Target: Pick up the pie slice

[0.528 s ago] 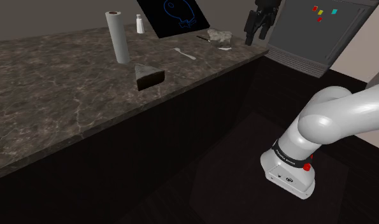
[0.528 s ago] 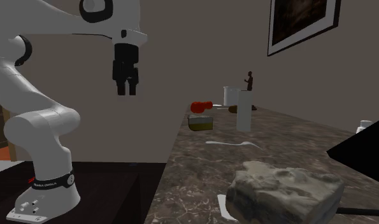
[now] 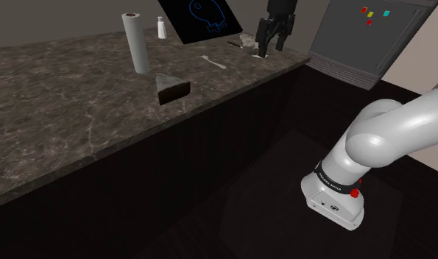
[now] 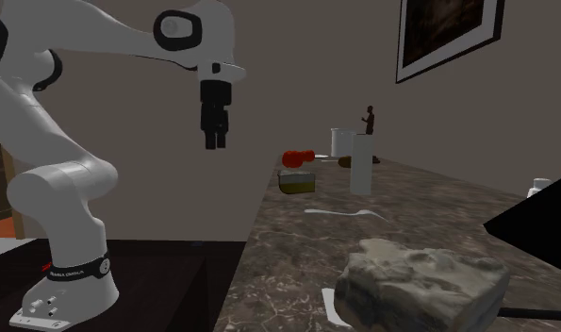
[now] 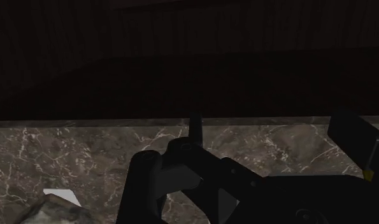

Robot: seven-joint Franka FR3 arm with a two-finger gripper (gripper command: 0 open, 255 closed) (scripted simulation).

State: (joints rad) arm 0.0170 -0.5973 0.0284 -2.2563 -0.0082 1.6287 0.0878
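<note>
- Now, find the gripper (image 3: pixel 272 43) at the top of the shoulder view, a bit right of the middle.
- See its two black fingers standing a little apart there, open, with nothing held between them.
- In the second exterior view, spot the same gripper (image 4: pixel 213 141) high up, left of the middle, hanging in the air beside the dark stone counter (image 4: pixel 288 255) and pointing down.
- Look for the pie slice (image 3: pixel 171 88) in the upper middle of the shoulder view, lying flat on the counter, well apart from the gripper.
- Find it again as a small wedge (image 4: pixel 297 182) near the middle of the second exterior view, by the counter's edge.
- Just behind the slice, see a tall roll (image 3: pixel 135 43) standing upright.
- To the right of the slice, note a small white fork (image 3: pixel 213 62) lying flat.
- Just left of the gripper in the shoulder view, spot a pale lumpy thing (image 3: pixel 252 42).
</note>
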